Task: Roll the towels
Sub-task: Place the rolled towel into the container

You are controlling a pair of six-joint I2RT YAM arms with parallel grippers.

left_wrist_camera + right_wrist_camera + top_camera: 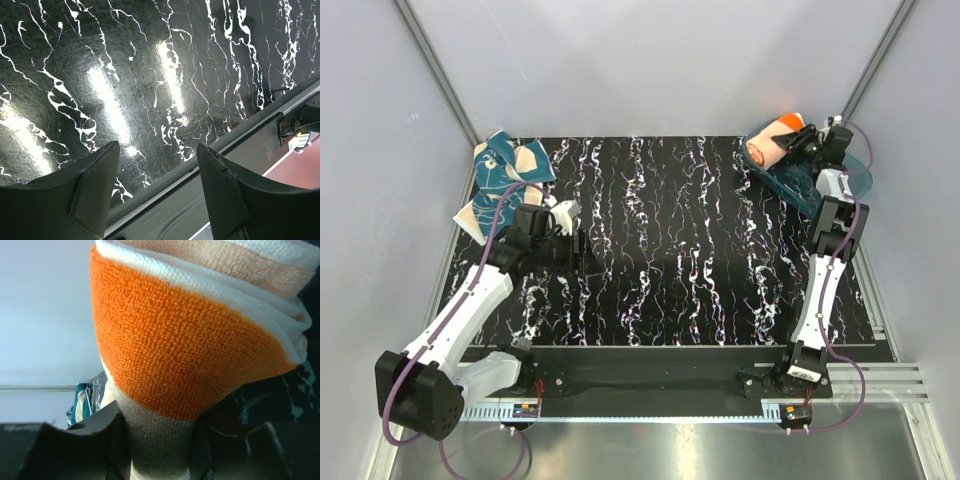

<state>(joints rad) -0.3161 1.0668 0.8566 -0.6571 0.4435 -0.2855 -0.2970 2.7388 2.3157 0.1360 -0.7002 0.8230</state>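
Observation:
The orange towel [772, 140], rolled up with cream and peach bands, is at the far right, over the translucent teal tub [820, 185]. My right gripper [804, 140] is shut on its end; in the right wrist view the roll [190, 350] fills the frame and its cream end is pinched between my fingers [117, 442]. The teal-blue towel [502, 180] with cream patches lies crumpled flat at the far left corner of the mat. My left gripper [578, 250] hovers open and empty over the mat, to the right of and nearer than that towel; its fingers [95, 182] frame bare mat.
The black marbled mat [670, 250] covers the table. Grey walls close in on three sides. A metal rail [235, 135] runs along the mat's near edge. The teal tub sits tilted at the mat's far right edge, under my right arm.

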